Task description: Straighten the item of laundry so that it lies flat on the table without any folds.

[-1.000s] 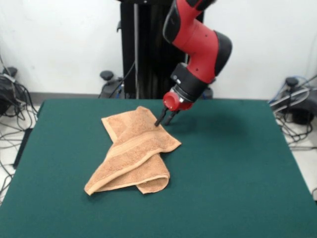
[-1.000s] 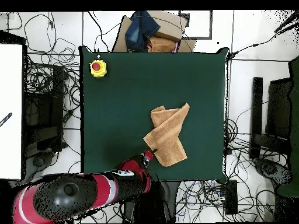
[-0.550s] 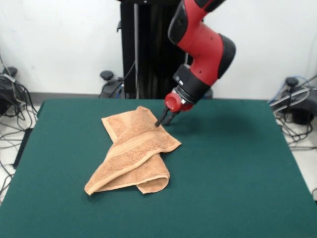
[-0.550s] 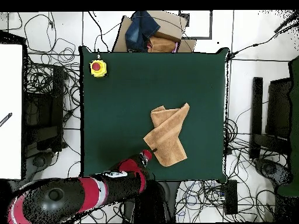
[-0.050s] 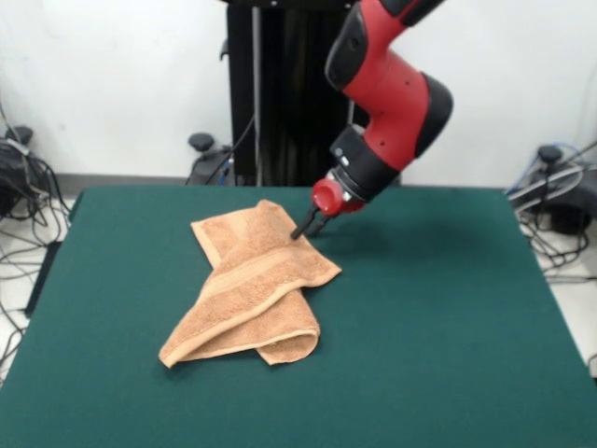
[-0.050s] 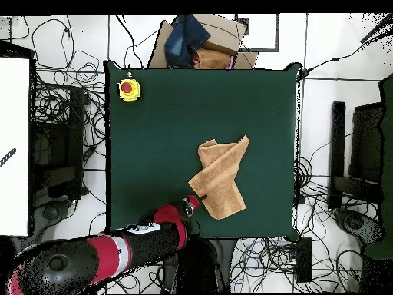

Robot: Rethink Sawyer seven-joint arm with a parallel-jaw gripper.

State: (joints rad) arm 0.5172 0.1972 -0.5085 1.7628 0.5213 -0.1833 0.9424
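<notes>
The item of laundry [image 5: 250, 291] is an orange-tan towel lying crumpled on the green table [image 5: 438, 308], folded over itself with a thick doubled corner toward the near side. The overhead view has the item of laundry [image 6: 221, 178] a little right of the middle of the table [image 6: 169, 123]. My gripper [image 5: 303, 231] points down at the towel's far right edge and is at or just above the cloth. In the overhead view, my gripper [image 6: 193, 201] meets the towel's lower left corner.
A yellow box with a red button [image 6: 128, 90] sits on the table's top left corner in the overhead view. A cardboard box with clothes [image 6: 196, 44] stands beyond the top edge. Cables [image 6: 61, 115] cover the floor around the table.
The arm's upper links have swung sideways and the wrist has turned, while the gripper tip stays at the same towel edge. The towel has not moved.
</notes>
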